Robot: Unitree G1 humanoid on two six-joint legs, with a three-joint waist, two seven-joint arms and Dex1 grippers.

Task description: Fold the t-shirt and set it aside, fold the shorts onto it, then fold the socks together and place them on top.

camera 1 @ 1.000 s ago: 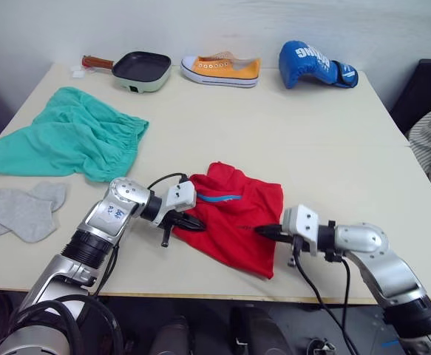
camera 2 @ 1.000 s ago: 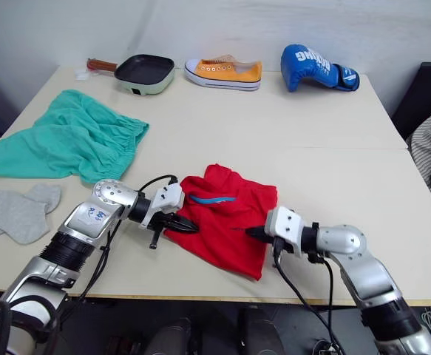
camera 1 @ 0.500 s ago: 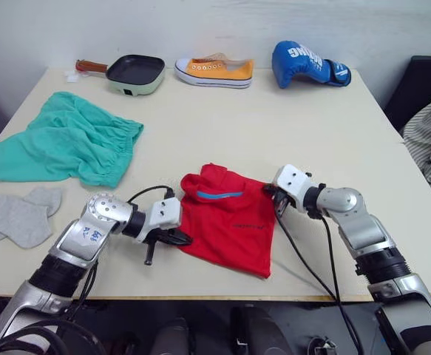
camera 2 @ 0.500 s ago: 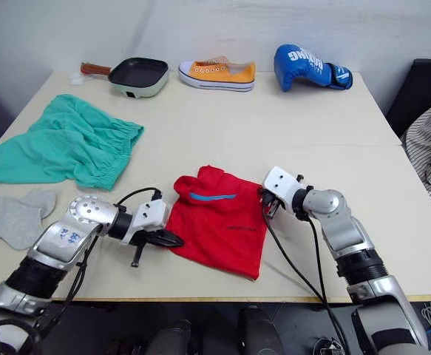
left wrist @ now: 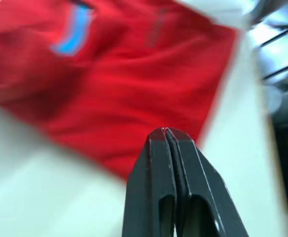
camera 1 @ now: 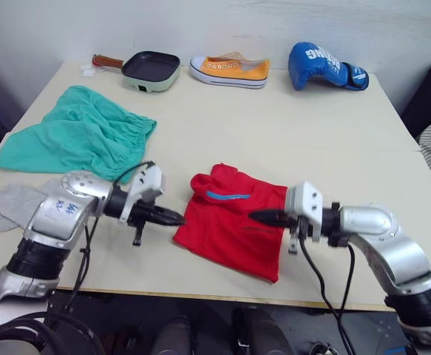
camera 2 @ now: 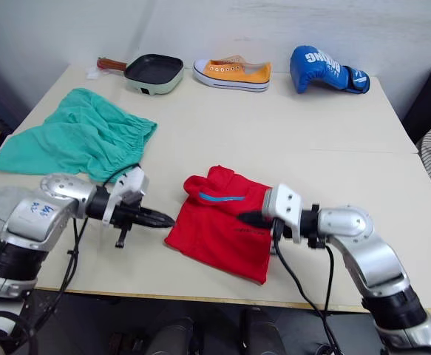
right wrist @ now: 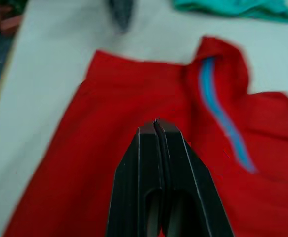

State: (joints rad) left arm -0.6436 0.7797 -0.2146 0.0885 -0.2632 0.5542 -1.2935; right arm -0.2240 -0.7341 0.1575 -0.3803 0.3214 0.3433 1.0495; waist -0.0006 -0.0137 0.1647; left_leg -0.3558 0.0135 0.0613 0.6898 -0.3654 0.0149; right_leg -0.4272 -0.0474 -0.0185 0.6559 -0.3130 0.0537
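Both hands are pressed fully shut and grip nothing. The left hand [camera 1: 177,219], lower left of centre in the left eye view, points at the near-left edge of the red t-shirt [camera 1: 237,231], its tip just beside the cloth. The right hand [camera 1: 256,217], lower right of centre, lies with its tip over the t-shirt's right half. The t-shirt sits folded into a rough rectangle at lower centre of the worktop [camera 1: 296,140], a blue collar strip showing near its top and a small line of print, too small to read, beside the right hand. At upper left the teal shorts [camera 1: 78,142] lie spread out; below them, at the left edge, are the grey socks [camera 1: 15,203]. Along the top edge stand a small green pan [camera 1: 150,69], an orange sneaker [camera 1: 230,69] and a blue boxing glove [camera 1: 324,66] with white lettering, not fully legible.
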